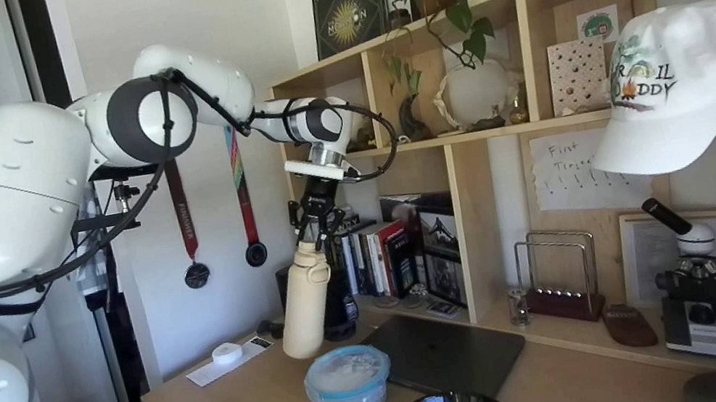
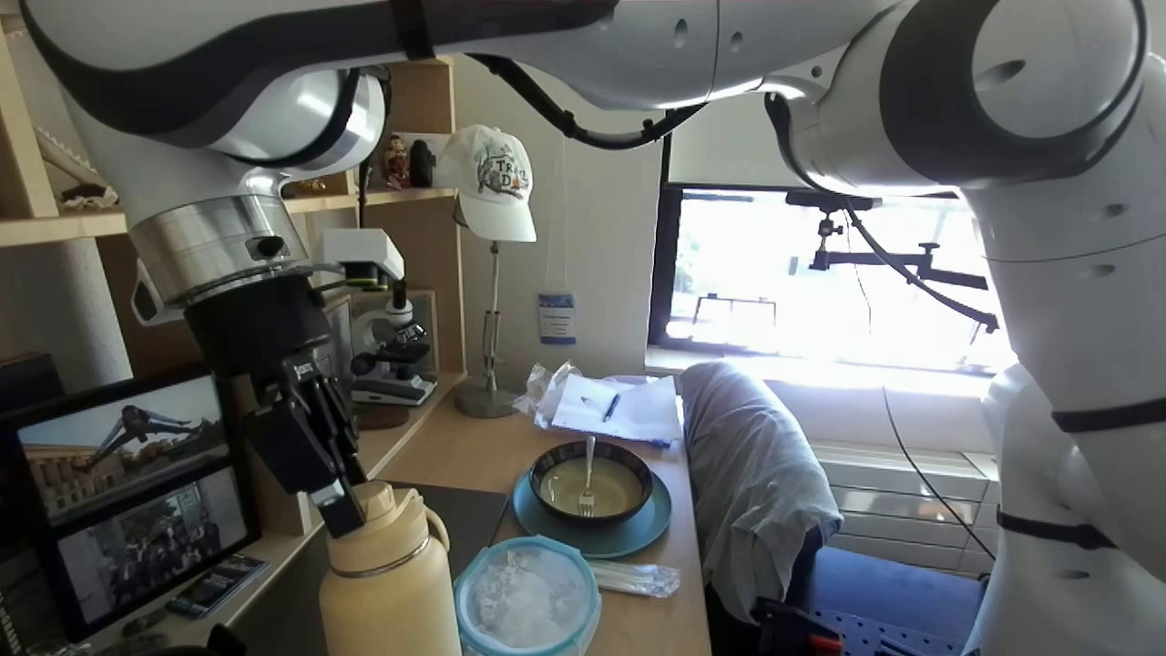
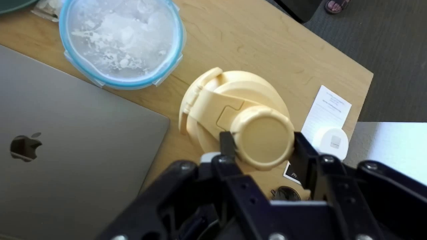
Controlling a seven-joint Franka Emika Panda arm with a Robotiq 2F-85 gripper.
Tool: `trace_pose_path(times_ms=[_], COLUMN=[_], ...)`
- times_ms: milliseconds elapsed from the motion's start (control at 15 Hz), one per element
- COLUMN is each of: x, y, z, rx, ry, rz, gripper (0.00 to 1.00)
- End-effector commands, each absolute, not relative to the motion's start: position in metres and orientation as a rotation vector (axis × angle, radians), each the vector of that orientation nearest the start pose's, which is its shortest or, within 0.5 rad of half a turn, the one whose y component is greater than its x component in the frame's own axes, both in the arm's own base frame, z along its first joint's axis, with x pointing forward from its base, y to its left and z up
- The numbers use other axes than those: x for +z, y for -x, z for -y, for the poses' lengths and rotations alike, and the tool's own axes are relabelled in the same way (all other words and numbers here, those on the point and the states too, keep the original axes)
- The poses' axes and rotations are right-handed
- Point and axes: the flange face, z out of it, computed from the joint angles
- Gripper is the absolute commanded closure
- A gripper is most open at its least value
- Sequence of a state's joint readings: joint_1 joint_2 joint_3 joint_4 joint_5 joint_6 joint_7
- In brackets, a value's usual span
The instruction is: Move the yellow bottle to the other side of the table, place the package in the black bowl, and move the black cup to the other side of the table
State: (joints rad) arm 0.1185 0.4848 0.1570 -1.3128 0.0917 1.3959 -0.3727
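Note:
The pale yellow bottle [image 1: 306, 306] hangs tilted at the far end of the table; whether its base touches the wood is unclear. It also shows in an exterior view [image 2: 392, 592]. My gripper [image 3: 263, 143] is shut on its round cap, a finger on each side. The black cup [image 1: 340, 307] stands behind the bottle, partly hidden by it. The black bowl [image 2: 592, 483] sits on a blue-green plate [image 2: 658, 524] with a fork in it. A clear plastic package [image 2: 638, 579] lies on the table between the plate and a blue-rimmed container.
The blue-rimmed lidded container [image 1: 349, 383] stands close to the bottle. A closed laptop [image 3: 66, 150] lies beside them. A white puck [image 3: 330, 143] rests on a paper near the table edge. Sunglasses [image 3: 287, 193] lie nearby. Shelves with books [image 1: 375, 257] and a lamp [image 2: 487, 396] border the table.

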Motion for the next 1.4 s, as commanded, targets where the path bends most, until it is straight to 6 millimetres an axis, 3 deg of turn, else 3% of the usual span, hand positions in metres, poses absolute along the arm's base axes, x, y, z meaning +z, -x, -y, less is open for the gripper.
trace_pose_path(times_ms=[0, 733, 1067, 1267, 1333], x=[0.449, 0.426, 0.406, 0.405, 0.406], y=[-0.608, -0.576, -0.572, -0.574, -0.574], z=[-0.177, -0.186, -0.192, -0.193, -0.194], rx=[0.548, 0.584, 0.563, 0.531, 0.523], ry=[2.758, 2.817, 2.82, 2.835, 2.837], rz=[0.956, 1.094, 1.093, 1.093, 1.092], gripper=[0.8, 0.8, 0.8, 0.8, 0.43])
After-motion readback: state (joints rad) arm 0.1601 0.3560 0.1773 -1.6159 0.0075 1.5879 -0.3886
